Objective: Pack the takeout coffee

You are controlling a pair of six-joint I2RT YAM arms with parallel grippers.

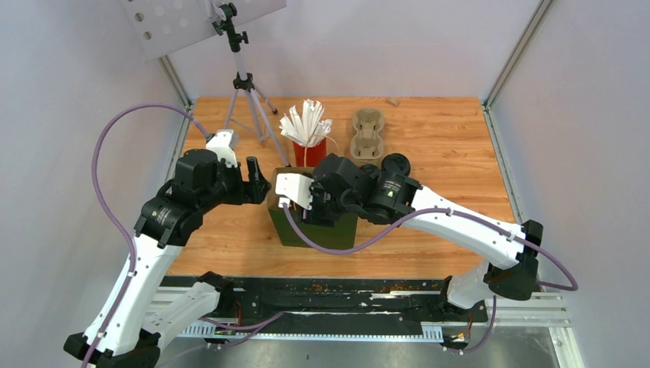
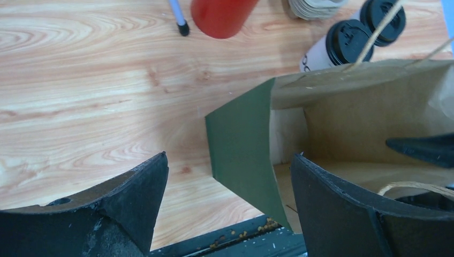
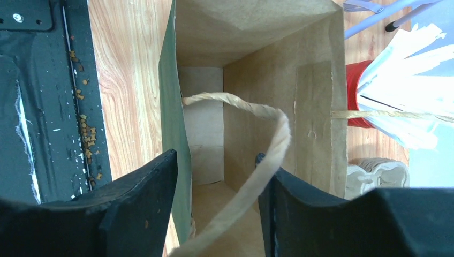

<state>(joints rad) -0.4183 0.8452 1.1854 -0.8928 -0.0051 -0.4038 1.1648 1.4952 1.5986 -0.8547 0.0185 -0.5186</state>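
Step in hand looks like bag prep; no cup transfer has started.

- Paper bag stands upright mid-table with its mouth up. The right wrist view shows nothing inside.
- The coffee cups are not packed. Both stand lids-on on the table just behind the bag's far rim. The second cup sits right beside the first, near the pulp tray and the red cup of straws. Neither arm is on them.
- Left gripper: jaws wide, straddling the bag's green side wall at a corner. One finger is outside and the other over the mouth. No pinch visible, and it holds nothing.
- Right gripper: jaws roughly half apart across the front green wall, one finger outside and one down inside the bag. The wall lies close to the outer finger; contact can't be confirmed. Nothing is gripped.
- Twine handle droops across the mouth, right through the right gripper's gap.

Next move, as a judgement: the right arm lifts clear of the mouth without snagging that handle, then goes behind the bag for the nearer cup. It should grip the body below the lid. The left should pinch its wall to keep the mouth spread and the bag steady, since a light, empty bag will tip or slide if nudged.
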